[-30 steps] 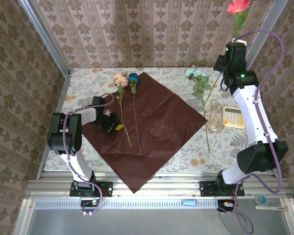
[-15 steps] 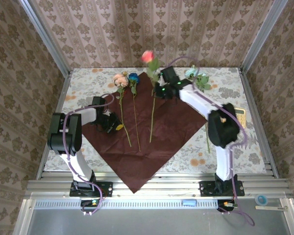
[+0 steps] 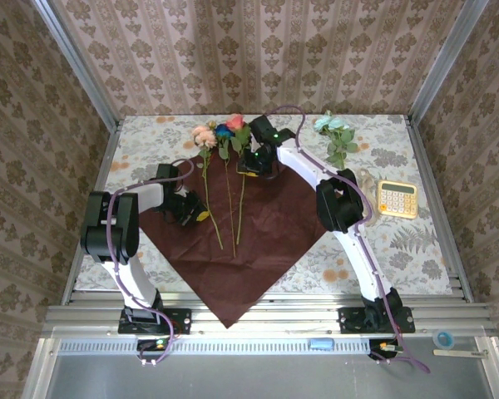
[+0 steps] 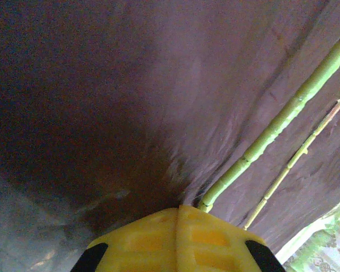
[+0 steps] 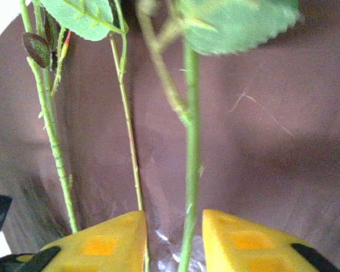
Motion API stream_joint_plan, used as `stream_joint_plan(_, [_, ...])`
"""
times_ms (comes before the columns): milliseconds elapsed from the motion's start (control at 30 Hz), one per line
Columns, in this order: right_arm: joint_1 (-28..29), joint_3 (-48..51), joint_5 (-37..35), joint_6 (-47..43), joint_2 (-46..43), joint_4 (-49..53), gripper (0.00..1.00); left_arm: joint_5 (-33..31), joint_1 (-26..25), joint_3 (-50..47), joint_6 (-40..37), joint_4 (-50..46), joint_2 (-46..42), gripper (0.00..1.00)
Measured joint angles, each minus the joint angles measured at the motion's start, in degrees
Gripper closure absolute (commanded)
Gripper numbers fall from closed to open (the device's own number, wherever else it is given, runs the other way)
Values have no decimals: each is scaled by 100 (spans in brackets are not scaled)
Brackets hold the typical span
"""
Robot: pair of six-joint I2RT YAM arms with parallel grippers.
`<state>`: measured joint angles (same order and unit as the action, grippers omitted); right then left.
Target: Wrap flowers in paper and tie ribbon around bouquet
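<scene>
The dark red paper (image 3: 283, 208) lies flat as a diamond on the table. On its left half lie three flowers, pink (image 3: 204, 135), blue (image 3: 225, 130) and red (image 3: 235, 122), with their stems pointing toward me. My right gripper (image 3: 249, 166) hovers low over the red flower's stem (image 5: 190, 141). Its jaws are open, and the stem runs between the yellow fingers (image 5: 246, 243) without touching them. My left gripper (image 3: 191, 208) is shut, its tips (image 4: 178, 226) pressed on the paper beside two stems (image 4: 272, 130). A teal flower (image 3: 331, 125) lies off the paper at the back right. The cream ribbon (image 3: 365, 179) is partly hidden behind my right arm.
A yellow calculator (image 3: 397, 198) sits at the right of the table. Patterned walls close in the back and both sides, and a metal rail (image 3: 249, 316) runs along the near edge. The paper's near corner hangs over that edge.
My right arm swung from the back right corner to the paper with the red flower, laid it beside the blue one and opened its jaws. The left arm has not moved.
</scene>
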<state>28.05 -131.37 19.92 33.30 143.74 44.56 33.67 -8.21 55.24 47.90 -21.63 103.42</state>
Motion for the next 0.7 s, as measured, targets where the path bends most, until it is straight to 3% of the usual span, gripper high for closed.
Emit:
stream_joint_plan(100, [-20,66,-44,-205,-87,170,39,0,0,0,2,-2,0,100])
stream_joint_plan(200, [-111,586,-149,-391,-597,262,37,0,0,0,0,-2,0,100])
stream_joint_plan(333, [-616,1416,-236,-601,-1749,278,42,0,0,0,0,-2,0,100])
stream_joint_plan(467, [-1681,2310,-450,-820,-2881,190,51,0,0,0,0,-2,0,100])
stream_joint_plan(567, [-2529,2750,-761,-1027,-3167,203,59,0,0,0,0,-2,0,100])
stream_joint_plan(700, [-3005,2957,-1167,-1266,-2951,382,61,0,0,2,0,-2,0,100])
